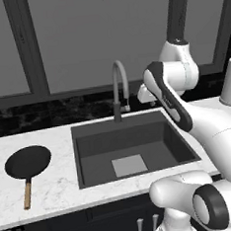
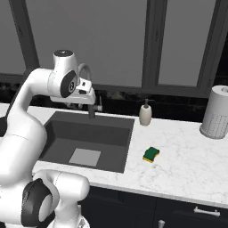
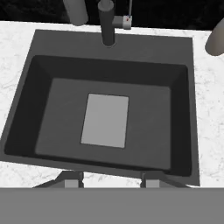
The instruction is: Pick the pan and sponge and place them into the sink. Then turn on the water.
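The arm is raised over the sink, its hand looking straight down into the bare basin, where only the lighter grey square shows on the bottom. The fingers stand apart with nothing between them, released and carrying nothing. Neither task item has gone in yet. The pan lies flat on the counter well to the left of the sink, its wooden handle pointing toward the front edge. The sponge rests on the counter just to the right of the sink, green side up, with the soap bottle behind it near the wall and a paper towel roll farther right. The faucet arches over the back rim and no water runs from it.

The step in hand looks like choosing and reaching for the first item. To do it well, the arm should swing clear of the faucet neck before dropping. For the pan, the handle seems the sound place to close on, with the fingers set across its width. For the sponge, they should descend squarely and straddle its short side, keeping away from the soap bottle.
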